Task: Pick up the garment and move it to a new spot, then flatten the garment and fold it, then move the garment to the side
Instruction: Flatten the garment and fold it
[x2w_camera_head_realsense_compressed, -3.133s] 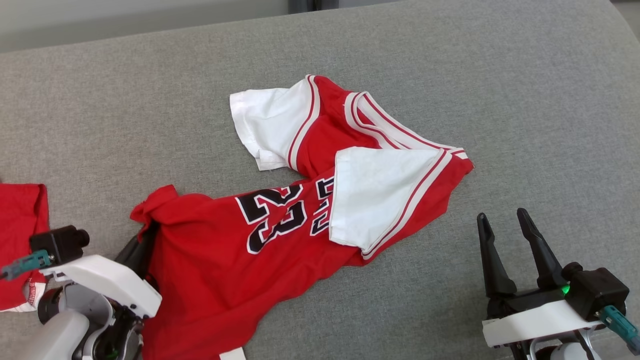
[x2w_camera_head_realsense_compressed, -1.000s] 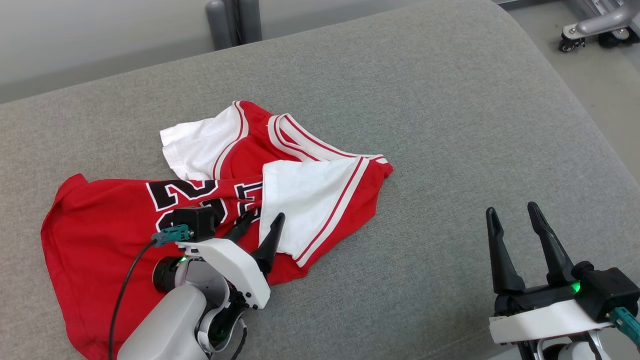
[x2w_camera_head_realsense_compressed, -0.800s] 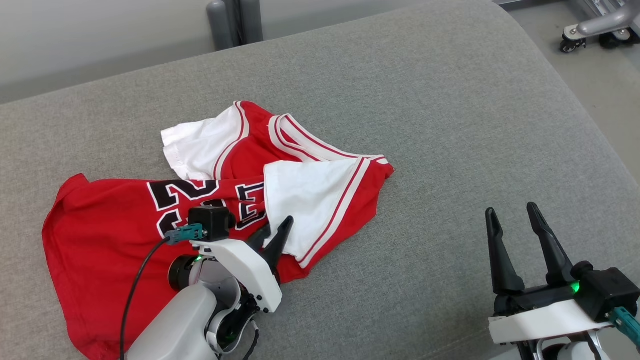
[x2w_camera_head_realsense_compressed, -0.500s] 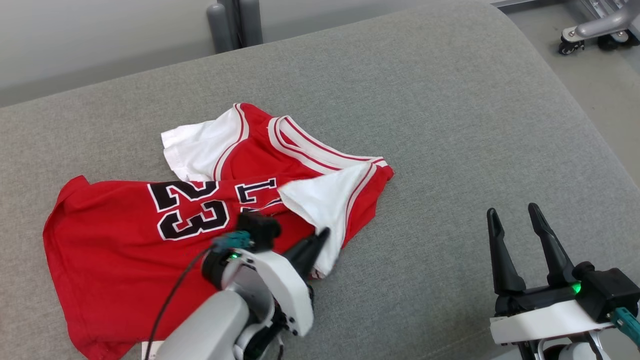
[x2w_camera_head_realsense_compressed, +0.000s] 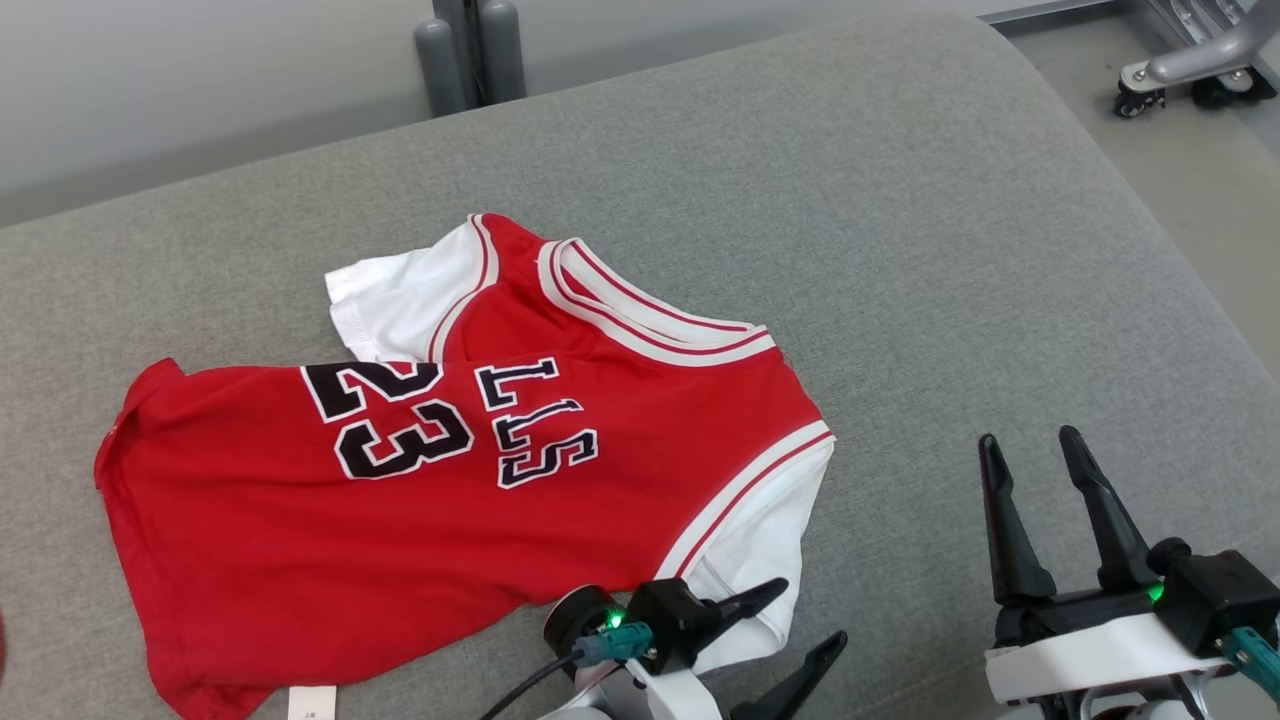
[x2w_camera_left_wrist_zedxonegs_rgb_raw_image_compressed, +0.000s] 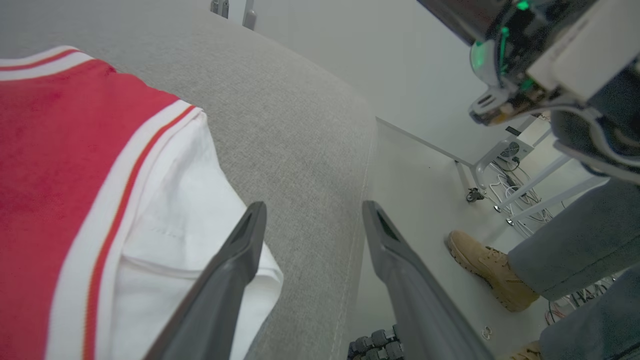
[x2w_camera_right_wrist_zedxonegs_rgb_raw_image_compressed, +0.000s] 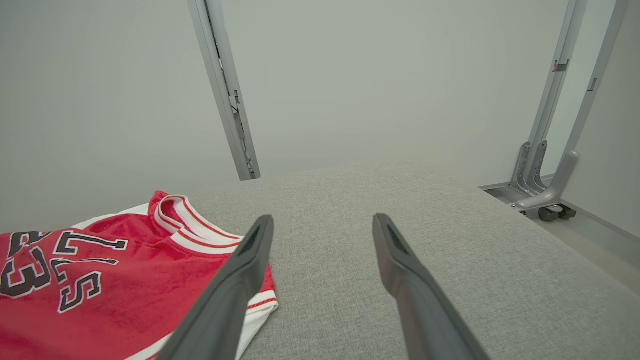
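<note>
My left claw (x2w_camera_head_realsense_compressed: 812, 612), wide open and empty, sits at the near sleeve (x2w_camera_head_realsense_compressed: 770, 540) of the jersey (x2w_camera_head_realsense_compressed: 430, 500), which lies left-centre on the cushion (x2w_camera_head_realsense_compressed: 950, 250); I judge the far sleeve (x2w_camera_head_realsense_compressed: 385, 300) needs a low outward pull before folding.

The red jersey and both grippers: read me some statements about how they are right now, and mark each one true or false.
1. The left gripper is open and holds nothing. True.
2. The right gripper is shut on the jersey. False: it is open, over bare grey cushion beside the jersey.
3. The number 23 shows on the jersey. True.
4. The jersey is folded in half. False: it lies mostly spread out, not yet folded.
</note>
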